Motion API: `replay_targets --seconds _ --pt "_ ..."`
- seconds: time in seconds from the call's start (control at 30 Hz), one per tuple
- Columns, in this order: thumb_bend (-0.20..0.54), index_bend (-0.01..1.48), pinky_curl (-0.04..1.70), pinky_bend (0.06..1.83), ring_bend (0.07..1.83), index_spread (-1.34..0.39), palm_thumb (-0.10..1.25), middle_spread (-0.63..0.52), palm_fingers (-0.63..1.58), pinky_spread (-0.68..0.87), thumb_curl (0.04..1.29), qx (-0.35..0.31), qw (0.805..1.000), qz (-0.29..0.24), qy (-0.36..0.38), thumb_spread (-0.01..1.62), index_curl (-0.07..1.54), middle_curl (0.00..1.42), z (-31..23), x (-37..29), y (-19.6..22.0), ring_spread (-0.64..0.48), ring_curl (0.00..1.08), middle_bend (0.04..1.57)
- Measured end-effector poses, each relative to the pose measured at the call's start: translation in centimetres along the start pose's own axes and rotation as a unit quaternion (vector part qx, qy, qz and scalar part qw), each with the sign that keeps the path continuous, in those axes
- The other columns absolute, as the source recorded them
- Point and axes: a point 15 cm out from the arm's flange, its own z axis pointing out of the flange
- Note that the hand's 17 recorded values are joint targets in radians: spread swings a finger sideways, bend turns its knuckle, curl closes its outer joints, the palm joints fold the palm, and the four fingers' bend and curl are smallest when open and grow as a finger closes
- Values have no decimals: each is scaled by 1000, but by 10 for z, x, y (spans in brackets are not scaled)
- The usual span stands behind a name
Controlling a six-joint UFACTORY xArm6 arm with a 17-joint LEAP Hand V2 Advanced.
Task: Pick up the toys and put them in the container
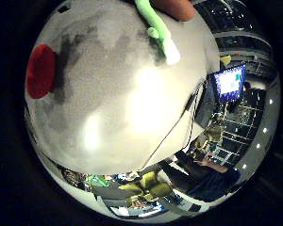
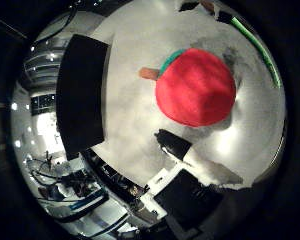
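A red round plush toy [image 2: 195, 87] with a green collar and a brown stem lies on the white table [image 2: 135, 115], close under the palm. The little finger side view shows only its edge. One black-tipped finger [image 2: 187, 152] of my right hand [image 2: 190, 175] reaches out straight beside the red toy without touching it, and nothing is held. A second toy [image 1: 158, 28], with an orange body and a long green stalk ending in white, lies on the table beyond the red one. A black container [image 2: 82, 95] stands on the table off to the side of the red toy.
The table's edge [image 1: 170, 132] runs past the lit middle of the tabletop. Beyond it lie the room's floor, a lit monitor [image 1: 229, 82], a seated person and yellow-green furniture [image 1: 146, 186].
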Motion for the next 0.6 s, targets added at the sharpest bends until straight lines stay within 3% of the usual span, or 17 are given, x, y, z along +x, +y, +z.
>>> replay_targets --seconds 0.07,0.1,0.17,0.47,0.57,0.6 --pt "-27 162 224 458 605 -311 607 -80 419 285 324 -3 1000 0 -1 922 255 352 3 -1 1 -37 259 401" --pt "-27 166 214 466 692 -317 609 -102 574 231 323 -3 1000 0 -2 922 253 360 4 -1 1 -88 273 436" --pt "-17 160 206 499 768 -332 643 -132 675 132 331 -4 1000 1 -2 920 251 368 4 0 2 -139 288 463" --pt "-16 183 226 687 899 -377 727 -191 879 -212 349 -12 1000 -11 8 925 282 422 5 3 5 -259 350 579" --pt "-20 241 254 837 951 -429 774 -222 1181 -391 362 -19 1000 -14 8 923 320 448 5 3 8 -274 372 622" --pt "-16 259 258 841 956 -433 784 -224 1192 -407 364 -20 1000 -14 8 923 333 449 4 4 9 -273 380 632"
